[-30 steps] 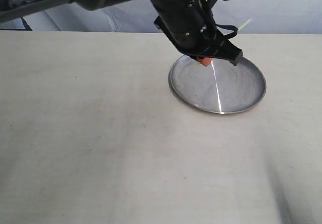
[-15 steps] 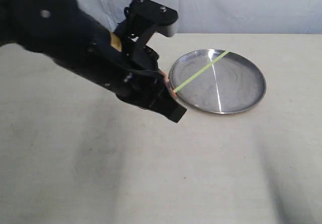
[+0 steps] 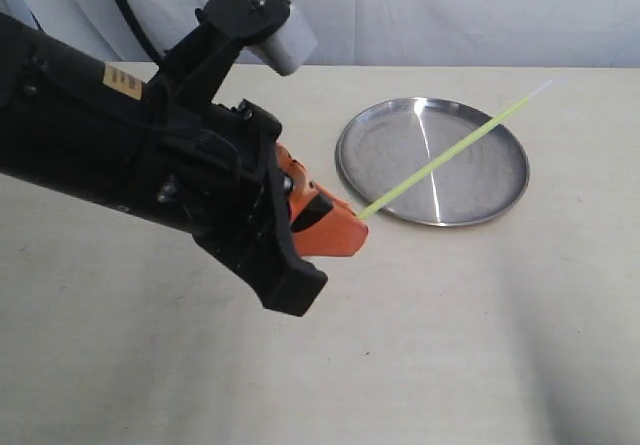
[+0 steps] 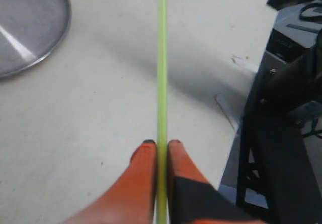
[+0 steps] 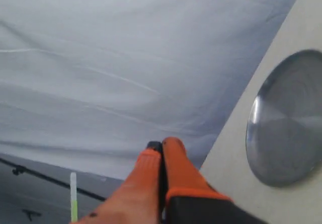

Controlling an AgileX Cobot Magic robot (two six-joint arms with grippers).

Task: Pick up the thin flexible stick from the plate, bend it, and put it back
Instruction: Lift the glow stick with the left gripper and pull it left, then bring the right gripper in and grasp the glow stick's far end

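A: Beige tabletop (image 3: 450, 345), white cloth backdrop (image 3: 450, 15). What is the left arm's pose?
B: It enters from 9 o'clock. The left gripper (image 4: 161, 144) pinches one end of the thin flexible stick (image 3: 450, 155). The stick is straight, points to 2 o'clock and crosses above the plate (image 3: 490, 180).
A: And the right gripper (image 5: 161, 146)?
B: Fingers pressed together on nothing. Open tabletop lies at the plate's 6 o'clock.

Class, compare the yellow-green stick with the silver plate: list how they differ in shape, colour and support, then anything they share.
Shape: the thin flexible stick is a narrow straight rod; the plate is a round shallow dish. Colour: the stick is yellow-green, the plate shiny silver. Support: the stick is clamped at one end by the left gripper, slanting clear of the table; the plate lies flat on it. Shared: both catch light.
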